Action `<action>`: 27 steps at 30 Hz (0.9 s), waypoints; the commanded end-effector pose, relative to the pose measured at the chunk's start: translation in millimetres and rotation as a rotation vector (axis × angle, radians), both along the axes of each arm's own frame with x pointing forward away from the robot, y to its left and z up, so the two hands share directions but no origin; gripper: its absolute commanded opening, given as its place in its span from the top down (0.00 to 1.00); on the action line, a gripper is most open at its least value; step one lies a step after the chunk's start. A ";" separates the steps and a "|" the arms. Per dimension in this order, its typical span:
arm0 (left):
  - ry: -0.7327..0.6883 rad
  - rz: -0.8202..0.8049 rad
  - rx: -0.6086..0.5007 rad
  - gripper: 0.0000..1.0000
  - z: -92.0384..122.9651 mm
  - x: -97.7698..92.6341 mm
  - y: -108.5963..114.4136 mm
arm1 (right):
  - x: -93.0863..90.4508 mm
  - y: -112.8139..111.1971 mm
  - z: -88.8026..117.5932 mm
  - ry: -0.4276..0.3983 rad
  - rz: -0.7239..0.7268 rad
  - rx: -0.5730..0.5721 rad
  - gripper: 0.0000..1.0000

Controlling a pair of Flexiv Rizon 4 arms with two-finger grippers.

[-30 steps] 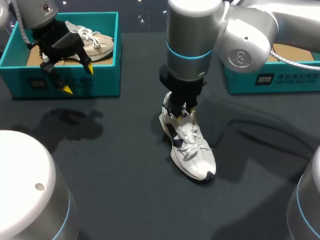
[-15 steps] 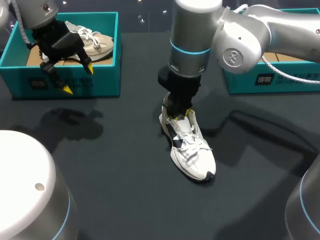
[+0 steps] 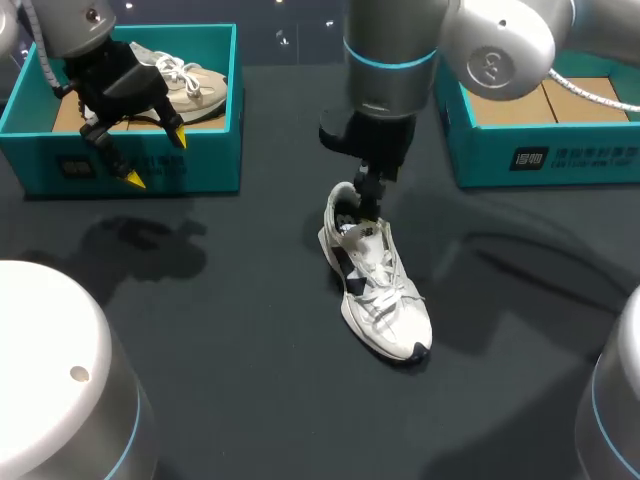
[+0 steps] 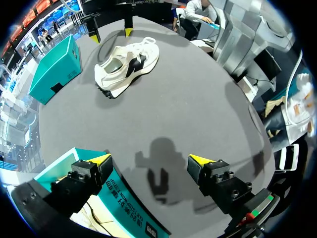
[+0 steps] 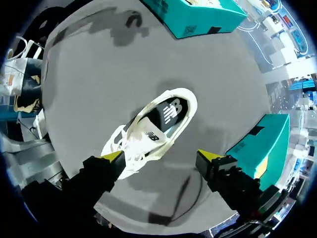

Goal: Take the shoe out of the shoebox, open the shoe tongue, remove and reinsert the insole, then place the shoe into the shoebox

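Note:
A white shoe (image 3: 377, 290) with black patches lies on the dark table, toe toward the near edge. My right gripper (image 3: 366, 203) hangs just above its heel opening, open and holding nothing. In the right wrist view the shoe (image 5: 148, 133) lies below the spread right gripper (image 5: 161, 156), and the dark insole (image 5: 170, 112) shows inside it. My left gripper (image 3: 155, 157) is open and empty over the front wall of the left teal shoebox (image 3: 200, 165). From the left wrist the shoe (image 4: 127, 64) lies far ahead of that gripper (image 4: 149, 159), with the right gripper (image 4: 110, 33) above it.
The left shoebox holds a second, beige shoe (image 3: 187, 82). A second teal shoebox (image 3: 545, 150) stands at the back right, its brown bottom showing. Bare table lies around the white shoe and toward the near edge.
My right gripper has lifted off the shoe's opening and its fingers have spread wide. The shoe stays where it was. The left arm has not moved.

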State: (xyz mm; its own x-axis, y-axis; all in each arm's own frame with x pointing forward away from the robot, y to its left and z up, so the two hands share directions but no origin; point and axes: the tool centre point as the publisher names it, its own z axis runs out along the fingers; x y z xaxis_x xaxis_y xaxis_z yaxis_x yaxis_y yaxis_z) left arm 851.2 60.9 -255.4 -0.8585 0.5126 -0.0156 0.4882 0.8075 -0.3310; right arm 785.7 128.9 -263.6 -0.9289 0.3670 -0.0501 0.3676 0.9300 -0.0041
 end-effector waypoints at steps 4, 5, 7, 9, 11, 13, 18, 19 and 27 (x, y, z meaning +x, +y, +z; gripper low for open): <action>0.000 -0.001 0.001 0.00 0.1 0.2 0.3 | 4.2 -0.8 -0.8 0.057 0.438 -0.027 0.00; 0.000 -0.001 0.001 0.00 0.1 0.2 0.3 | 4.2 -0.8 -0.8 0.057 0.438 -0.027 0.00; 0.000 -0.001 0.001 0.00 0.1 0.2 0.3 | 4.2 -0.8 -0.8 0.057 0.438 -0.027 0.00; 0.000 -0.001 0.001 0.00 0.1 0.2 0.3 | 3.7 4.1 -1.2 0.048 0.443 -0.074 0.00; 0.000 -0.001 0.001 0.00 0.1 0.2 0.3 | 4.2 12.1 -0.1 0.021 0.460 -0.111 0.00; 0.000 -0.001 0.001 0.00 0.1 0.2 0.3 | 7.4 17.6 -0.6 0.006 0.476 -0.141 0.00; 0.000 -0.001 0.001 0.00 0.1 0.2 0.3 | 15.6 27.0 0.0 -0.052 0.533 -0.176 0.00; 0.000 -0.001 0.001 0.00 0.1 0.2 0.3 | 18.0 28.4 -0.1 -0.060 0.540 -0.179 0.00; 0.000 -0.001 0.001 0.00 0.1 0.2 0.3 | 45.9 40.2 -10.2 -0.063 0.578 -0.123 0.00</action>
